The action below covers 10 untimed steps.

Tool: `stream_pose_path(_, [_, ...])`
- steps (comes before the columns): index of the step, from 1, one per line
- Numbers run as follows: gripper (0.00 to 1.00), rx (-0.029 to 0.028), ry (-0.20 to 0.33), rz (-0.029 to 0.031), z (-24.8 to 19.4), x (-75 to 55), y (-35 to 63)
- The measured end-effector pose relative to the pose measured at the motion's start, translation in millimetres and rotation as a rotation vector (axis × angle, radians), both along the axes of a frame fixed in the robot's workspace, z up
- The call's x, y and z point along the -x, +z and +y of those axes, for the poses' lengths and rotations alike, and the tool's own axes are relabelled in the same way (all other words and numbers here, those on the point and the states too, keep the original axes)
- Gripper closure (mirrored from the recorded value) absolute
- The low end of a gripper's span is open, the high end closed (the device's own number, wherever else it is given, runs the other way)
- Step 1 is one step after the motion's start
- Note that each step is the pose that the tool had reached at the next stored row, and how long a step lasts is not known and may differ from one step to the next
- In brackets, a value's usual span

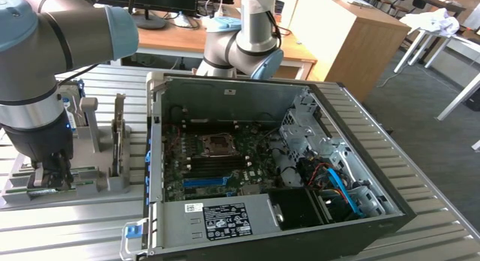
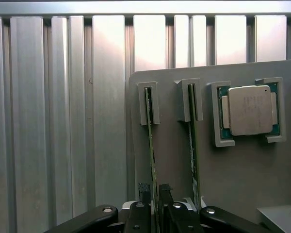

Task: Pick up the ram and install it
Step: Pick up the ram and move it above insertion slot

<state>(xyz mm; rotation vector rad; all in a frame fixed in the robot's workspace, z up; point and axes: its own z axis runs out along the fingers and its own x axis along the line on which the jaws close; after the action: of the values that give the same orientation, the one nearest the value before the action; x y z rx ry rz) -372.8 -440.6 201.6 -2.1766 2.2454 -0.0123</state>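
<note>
Two ram sticks stand on edge in the slots of a grey holder. My gripper is down over one ram, a black finger on each side of the thin green board. The other ram stands free beside it. In the exterior view my gripper is low over the holder at the exterior view's left, beside the open computer case. The motherboard's memory slots lie inside the case.
A square silver processor chip sits in a pocket of the holder. A taller expansion card stands upright on the holder between my gripper and the case. The power supply fills the case's near end. A slatted metal table carries everything.
</note>
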Motion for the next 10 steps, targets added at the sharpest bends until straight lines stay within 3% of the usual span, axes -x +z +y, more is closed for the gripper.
stream_pose_path(4, [0.8, -0.0001, 0.0, 0.0, 0.0, 0.0, 0.0])
stream_pose_path(6, [0.88, 0.0, 0.0, 0.0, 0.0, 0.0, 0.0])
stream_pose_path(10, [0.88, 0.0, 0.0, 0.0, 0.0, 0.0, 0.0])
